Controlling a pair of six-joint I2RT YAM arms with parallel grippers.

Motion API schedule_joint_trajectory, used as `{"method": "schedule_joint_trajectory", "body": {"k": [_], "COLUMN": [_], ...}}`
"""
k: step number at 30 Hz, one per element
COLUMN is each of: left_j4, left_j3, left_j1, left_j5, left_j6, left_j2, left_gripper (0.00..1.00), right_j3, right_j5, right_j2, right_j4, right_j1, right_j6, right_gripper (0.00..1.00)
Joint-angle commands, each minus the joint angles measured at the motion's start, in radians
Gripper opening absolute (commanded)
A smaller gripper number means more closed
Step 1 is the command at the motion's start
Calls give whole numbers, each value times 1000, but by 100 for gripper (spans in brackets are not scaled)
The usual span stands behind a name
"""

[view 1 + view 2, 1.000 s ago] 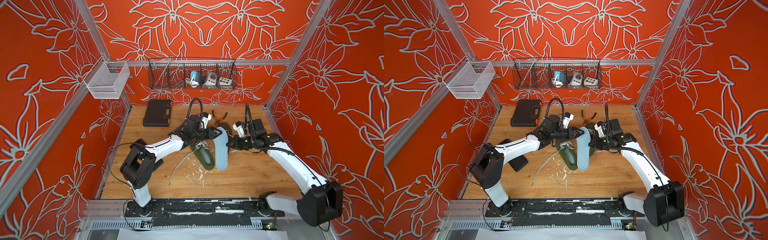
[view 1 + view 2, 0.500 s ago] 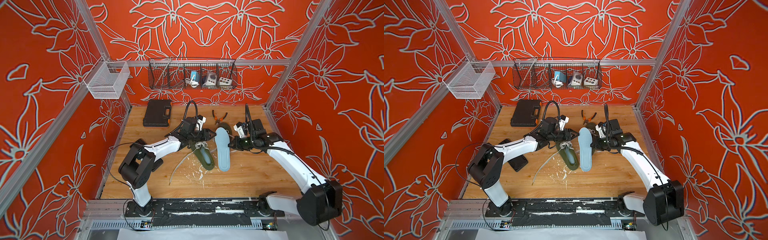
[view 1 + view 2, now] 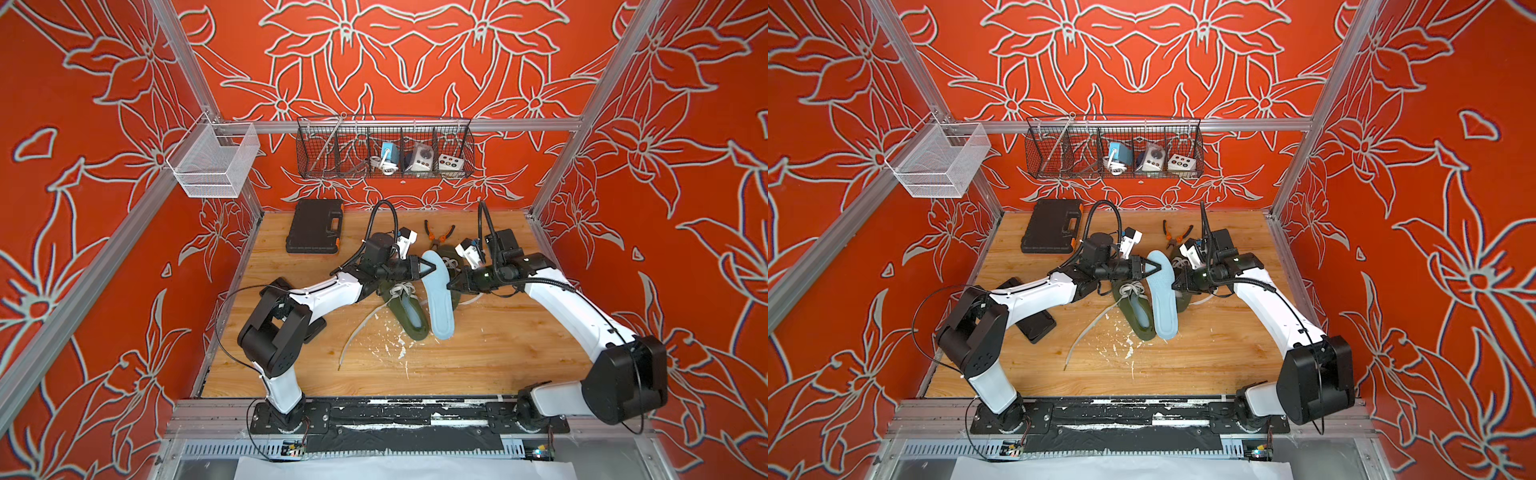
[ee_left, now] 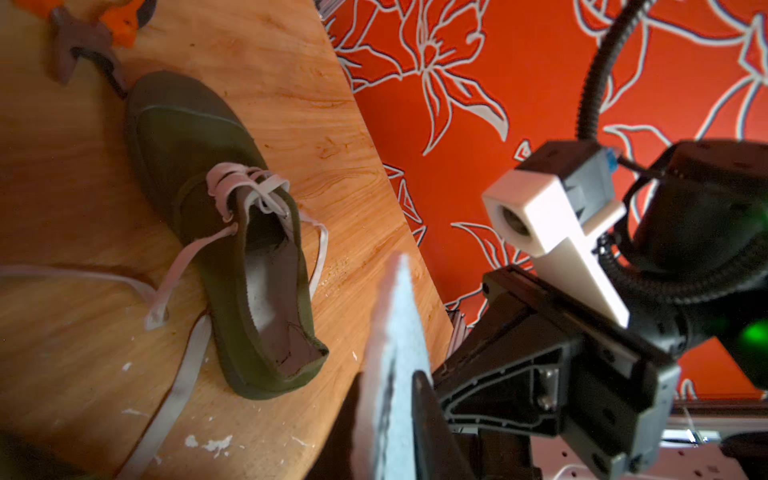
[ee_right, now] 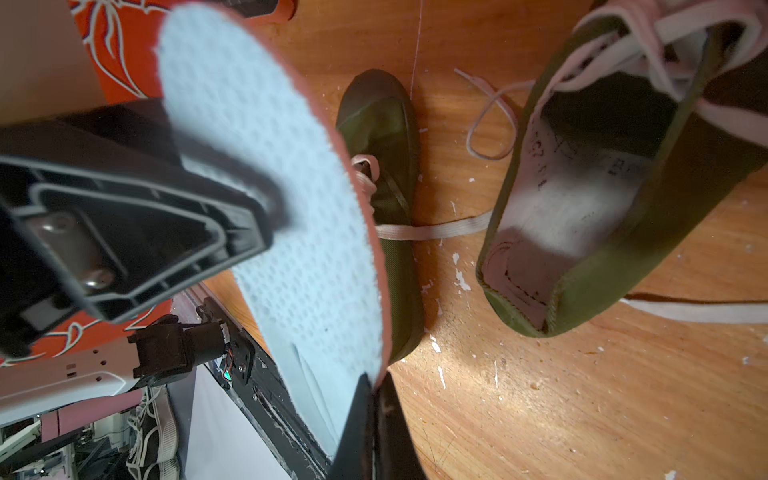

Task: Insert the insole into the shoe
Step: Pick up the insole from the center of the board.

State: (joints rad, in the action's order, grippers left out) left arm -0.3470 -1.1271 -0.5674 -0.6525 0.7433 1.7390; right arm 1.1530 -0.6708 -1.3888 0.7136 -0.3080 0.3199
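Note:
The light blue insole (image 3: 438,297) (image 3: 1163,299) hangs on edge above the wooden floor, held from both sides. My left gripper (image 3: 430,266) (image 4: 388,386) is shut on its far left edge. My right gripper (image 3: 449,286) (image 5: 376,386) is shut on its right edge. One olive green shoe (image 3: 405,313) (image 5: 388,199) lies just left of the insole, with pale lining showing in its opening. The other olive shoe (image 3: 451,255) (image 4: 232,249) lies behind the insole near the pliers, partly hidden in both top views; its opening (image 5: 582,208) faces up with nothing in it.
A black tool case (image 3: 316,226) lies at the back left, and pliers (image 3: 438,235) at the back middle. A wire basket (image 3: 384,147) and a white mesh basket (image 3: 212,162) hang on the walls. A loose white lace (image 3: 359,330) and white flecks lie in front of the shoes.
My left gripper, open beside the insole's far end a moment ago, has closed on that edge. The right gripper has kept its hold, and the insole has shifted a few centimetres left.

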Motion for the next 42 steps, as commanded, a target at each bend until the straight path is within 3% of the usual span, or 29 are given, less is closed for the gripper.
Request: {"method": "schedule_joint_trajectory", "body": {"k": [1,2,4,11,16,23,42], "left_j4": [-27,-23,-22,-69,-112,-191,-218], "left_j3": [0,-3,-7,2,30,85,98], "left_j1": [-5,-5,-4,-3,-3,-3,-3], "left_j5": [-18,-14,1,56,103,124,108], "left_j6": [10,18,51,226,344,432,459], "left_j2": [0,-2,-5,-6,-16,-27,-19], "left_gripper": [0,0,0,0,0,0,0], "right_j3": [42,41,23,-139,-261,-269,-281], "right_j5": [-9,0,17,144,264,393,451], "right_j2": [0,5,28,200,283,244,129], "right_j4": [15,13,-13,-258,-436,-460,-510], "right_j1": [-9,-11,-11,-53,-123,-197,-267], "right_j6": [-82,-96,-115,-116,-127,-149,-117], "right_gripper": [0,5,37,98,99,99,99]}}
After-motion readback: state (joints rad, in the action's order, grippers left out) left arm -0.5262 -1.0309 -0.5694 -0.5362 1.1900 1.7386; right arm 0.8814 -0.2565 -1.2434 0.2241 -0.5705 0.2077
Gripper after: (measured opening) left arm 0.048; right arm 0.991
